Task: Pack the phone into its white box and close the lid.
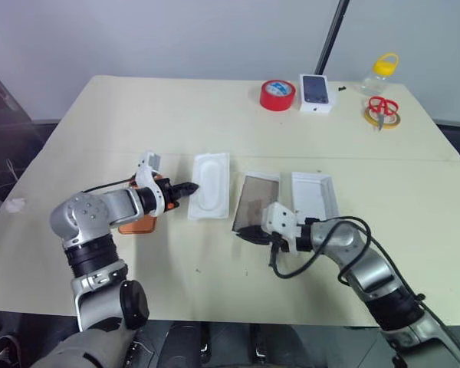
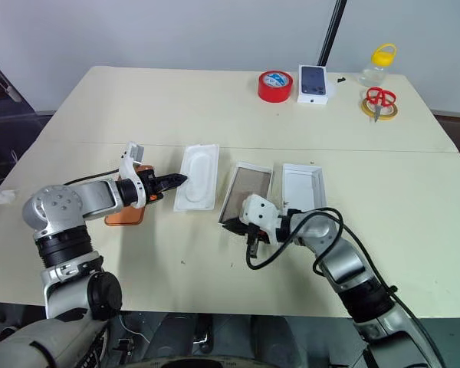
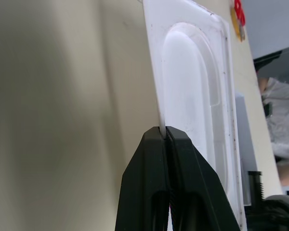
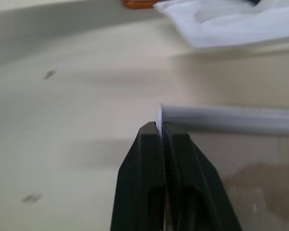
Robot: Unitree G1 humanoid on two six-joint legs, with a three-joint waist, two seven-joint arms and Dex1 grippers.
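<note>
The copper-orange phone (image 1: 138, 225) lies flat on the table, partly hidden under my left forearm. My left gripper (image 1: 185, 188) is shut on the long edge of a white moulded tray insert (image 1: 211, 185); the left wrist view shows its fingertips (image 3: 156, 139) pinching that rim (image 3: 160, 96). Right of the tray sits the open white box (image 1: 255, 202) with a glossy inside, and its white lid (image 1: 314, 195) lies beside it. My right gripper (image 1: 245, 234) is shut on the box's near corner, where the right wrist view shows a thin white wall (image 4: 159, 115) between the tips.
At the table's far side stand a red tape roll (image 1: 277, 94), a small white box with a phone picture (image 1: 316, 93), a yellow-lidded jar (image 1: 379, 73) and red scissors on a yellow tape ring (image 1: 382, 110). A table seam runs across behind the box.
</note>
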